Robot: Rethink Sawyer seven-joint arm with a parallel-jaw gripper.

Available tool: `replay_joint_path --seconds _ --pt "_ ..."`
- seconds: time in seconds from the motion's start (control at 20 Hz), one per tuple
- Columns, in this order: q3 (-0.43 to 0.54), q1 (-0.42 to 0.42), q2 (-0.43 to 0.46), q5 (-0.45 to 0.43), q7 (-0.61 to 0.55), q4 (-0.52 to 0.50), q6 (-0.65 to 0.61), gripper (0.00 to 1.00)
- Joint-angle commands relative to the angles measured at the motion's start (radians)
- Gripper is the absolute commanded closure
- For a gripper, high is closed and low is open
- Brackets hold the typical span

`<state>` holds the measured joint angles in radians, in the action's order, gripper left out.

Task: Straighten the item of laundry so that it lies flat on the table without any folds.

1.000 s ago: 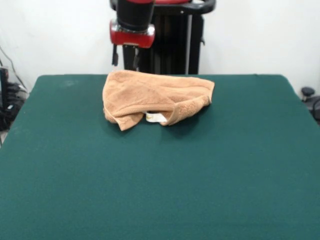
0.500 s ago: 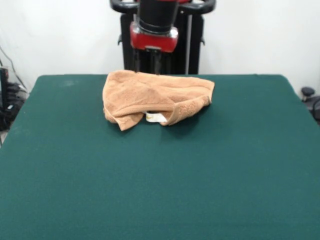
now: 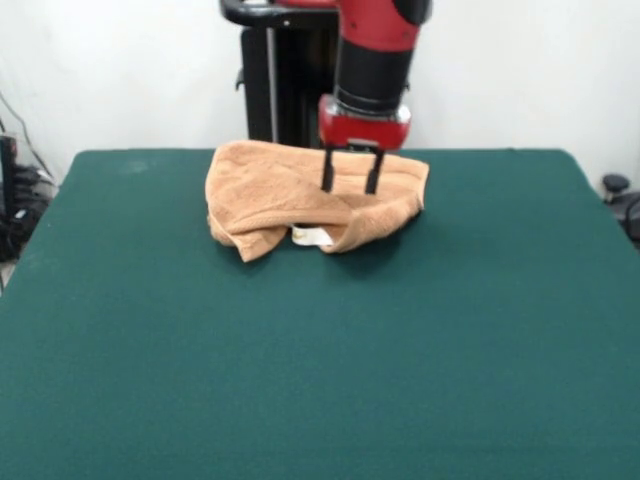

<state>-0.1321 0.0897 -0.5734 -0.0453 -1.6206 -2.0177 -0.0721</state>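
- Here the black two-fingered claw [image 3: 349, 187] hangs spread and empty over the crumpled orange-tan terry towel [image 3: 300, 200], bunched at the far-middle of the dark green cloth worktop [image 3: 320, 350].
- Best to pinch one outer edge only, then draw outward low.

The orange-tan terry towel [image 3: 300, 195] lay crumpled in a folded heap near the far edge of the green table [image 3: 320, 360], roughly midway along that edge. Its front edges curled under, and a small white label [image 3: 311, 236] peeked out beneath the fold.
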Motion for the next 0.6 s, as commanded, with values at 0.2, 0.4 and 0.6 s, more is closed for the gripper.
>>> replay_joint_path --seconds 0.2,0.4,0.6 --pt "0.134 -0.013 0.121 0.154 -0.358 -0.062 0.115 0.0" --pt "0.149 0.002 0.131 0.167 -0.359 -0.055 0.111 0.0" --pt "0.161 0.015 0.125 0.165 -0.365 -0.051 0.107 0.0"
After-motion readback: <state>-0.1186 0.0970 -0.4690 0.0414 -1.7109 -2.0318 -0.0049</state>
